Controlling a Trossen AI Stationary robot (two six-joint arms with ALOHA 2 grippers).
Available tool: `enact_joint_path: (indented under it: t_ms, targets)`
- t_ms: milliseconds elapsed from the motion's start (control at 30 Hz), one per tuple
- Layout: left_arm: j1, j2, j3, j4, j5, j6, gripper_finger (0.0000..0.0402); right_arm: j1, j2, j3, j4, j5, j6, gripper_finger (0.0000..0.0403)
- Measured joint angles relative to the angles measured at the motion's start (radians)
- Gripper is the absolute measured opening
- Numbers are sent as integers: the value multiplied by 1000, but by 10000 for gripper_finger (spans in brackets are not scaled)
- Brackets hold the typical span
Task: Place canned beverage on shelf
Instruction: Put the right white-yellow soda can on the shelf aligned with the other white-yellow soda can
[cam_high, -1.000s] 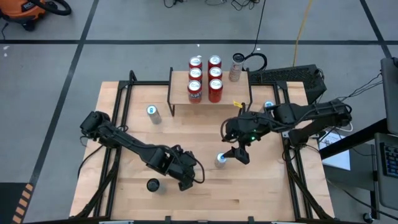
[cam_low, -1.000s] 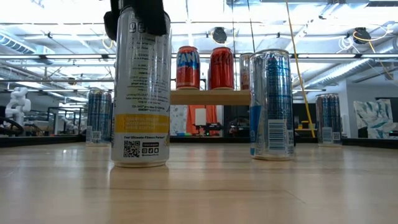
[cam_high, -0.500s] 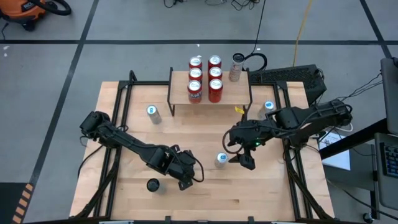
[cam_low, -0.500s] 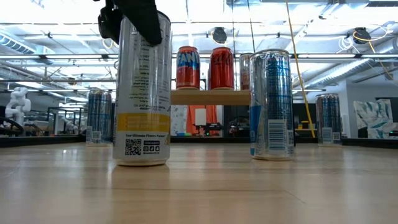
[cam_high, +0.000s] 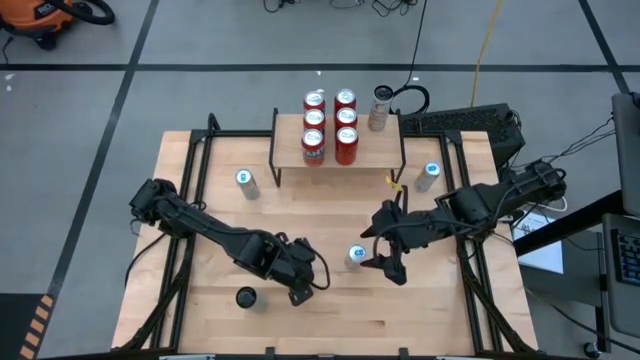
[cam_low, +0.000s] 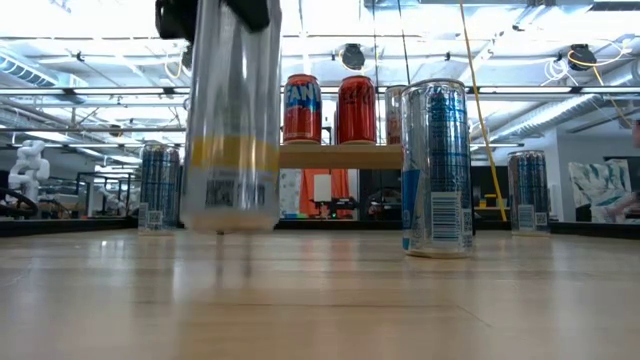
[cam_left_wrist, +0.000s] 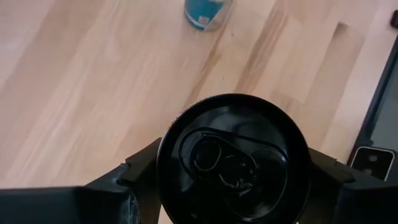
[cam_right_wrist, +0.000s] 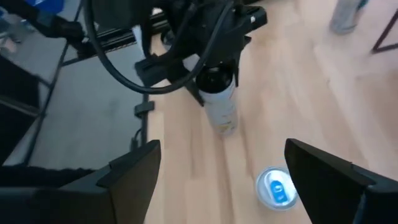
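Observation:
A tall white can with a black top (cam_low: 232, 120) hangs above the tabletop with my left gripper (cam_high: 297, 280) shut on it. The high view hides this can under the gripper; the right wrist view shows it (cam_right_wrist: 221, 99). The shelf (cam_high: 290, 148) stands at the far middle of the table on its thin black legs and carries several red cans (cam_high: 330, 125) and a grey can (cam_high: 380, 108). My right gripper (cam_high: 386, 263) is open, just right of a blue-topped can (cam_high: 355, 257) standing on the table, and touches nothing. My left gripper pinches the can near its top end between its two fingers, one on each side of the black rim (cam_left_wrist: 163, 168). The fingers (cam_left_wrist: 134, 180) come from above, slanting down. The can hangs roughly upright below them, its base (cam_low: 232, 225) clear of the table.
Two more blue-topped cans stand on the table, one at the far left (cam_high: 245, 180) and one at the far right (cam_high: 430, 173). A dark round-topped thing (cam_high: 245, 297) sits near the front left. Black frame rails (cam_high: 190, 200) run along both table sides.
My left gripper has risen with the white can. The can stood upright on the table and now hangs clear of it. My right gripper has swung toward the table's near edge beside the blue-topped can, which has stayed put.

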Motion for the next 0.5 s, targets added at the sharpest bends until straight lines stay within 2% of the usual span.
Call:
enact_joint_path:
  t_ms: [167,267,500]
  targets:
    - [20,0,111,-75,-3,-56,259,25,0,0,-1,118,5,318]
    - [41,0,182,-168,4,-133,259,32,0,0,-24,179,104,318]
    - [88,-2,323,-253,23,-288,259,31,0,0,-14,186,126,318]
